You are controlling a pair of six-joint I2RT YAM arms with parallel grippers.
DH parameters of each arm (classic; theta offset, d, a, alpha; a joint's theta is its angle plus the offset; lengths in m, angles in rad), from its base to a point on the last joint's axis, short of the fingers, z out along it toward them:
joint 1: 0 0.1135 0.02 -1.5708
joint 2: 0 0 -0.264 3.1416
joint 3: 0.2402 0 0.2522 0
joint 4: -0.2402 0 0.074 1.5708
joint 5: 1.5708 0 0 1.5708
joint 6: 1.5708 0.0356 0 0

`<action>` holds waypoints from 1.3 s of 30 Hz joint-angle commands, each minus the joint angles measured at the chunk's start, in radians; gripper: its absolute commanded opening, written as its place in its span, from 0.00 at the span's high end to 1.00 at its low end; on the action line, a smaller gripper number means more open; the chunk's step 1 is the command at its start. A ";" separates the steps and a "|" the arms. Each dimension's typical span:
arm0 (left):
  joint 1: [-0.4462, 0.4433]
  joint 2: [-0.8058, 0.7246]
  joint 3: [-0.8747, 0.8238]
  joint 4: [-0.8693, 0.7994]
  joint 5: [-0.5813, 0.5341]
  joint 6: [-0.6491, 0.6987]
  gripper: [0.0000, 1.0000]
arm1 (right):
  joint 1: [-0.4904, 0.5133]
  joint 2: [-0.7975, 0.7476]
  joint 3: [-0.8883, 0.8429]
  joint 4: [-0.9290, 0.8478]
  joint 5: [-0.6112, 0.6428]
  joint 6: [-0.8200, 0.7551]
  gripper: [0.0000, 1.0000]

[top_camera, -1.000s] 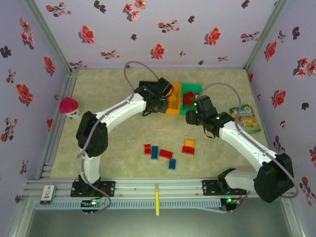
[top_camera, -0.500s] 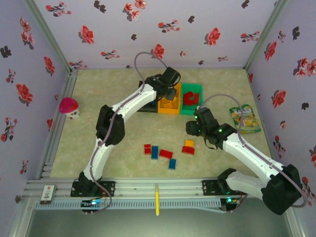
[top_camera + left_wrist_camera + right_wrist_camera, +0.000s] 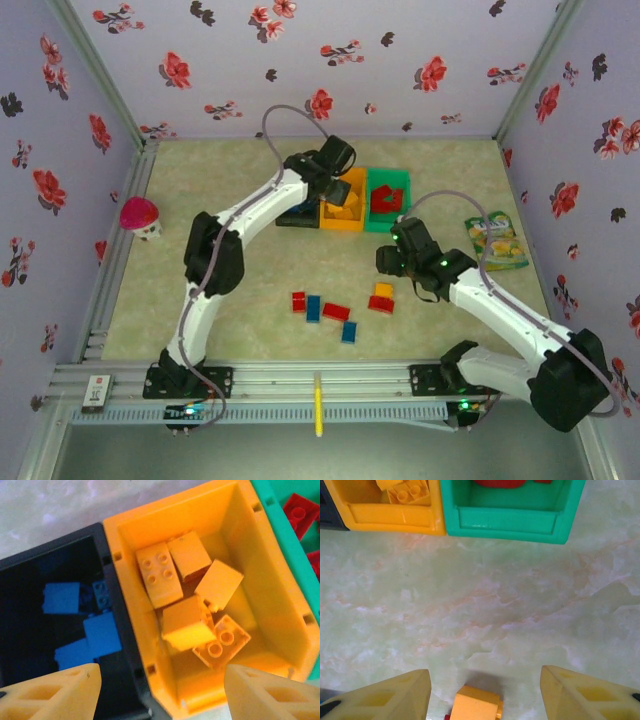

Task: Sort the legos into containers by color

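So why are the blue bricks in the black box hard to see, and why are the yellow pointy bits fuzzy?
Left wrist view: the black plastic bin is dark inside, so the blue plastic bricks look dim; the fingers of the left end effector sit near the lens, unfocused. Right wrist view: the fingers of the right end effector blur likewise.

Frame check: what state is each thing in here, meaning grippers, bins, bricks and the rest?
left gripper: open, empty, above the black and orange bins.
right gripper: open, empty, above an orange-yellow brick on the table.
black bin: holds blue bricks.
orange bin: holds orange-yellow bricks.
green bin: holds red bricks.
loose bricks: unsorted on the table.
snack packet: lying flat.
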 commanded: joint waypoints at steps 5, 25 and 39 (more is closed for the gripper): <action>0.003 -0.254 -0.252 0.065 -0.018 -0.013 0.33 | 0.048 0.030 0.012 0.034 -0.046 -0.044 0.39; 0.070 -0.663 -0.844 0.181 -0.010 -0.161 0.31 | 0.408 0.316 0.109 0.120 -0.135 -0.214 0.39; 0.112 -0.728 -0.890 0.184 -0.007 -0.157 0.30 | 0.469 0.380 0.137 -0.071 -0.192 -0.248 0.39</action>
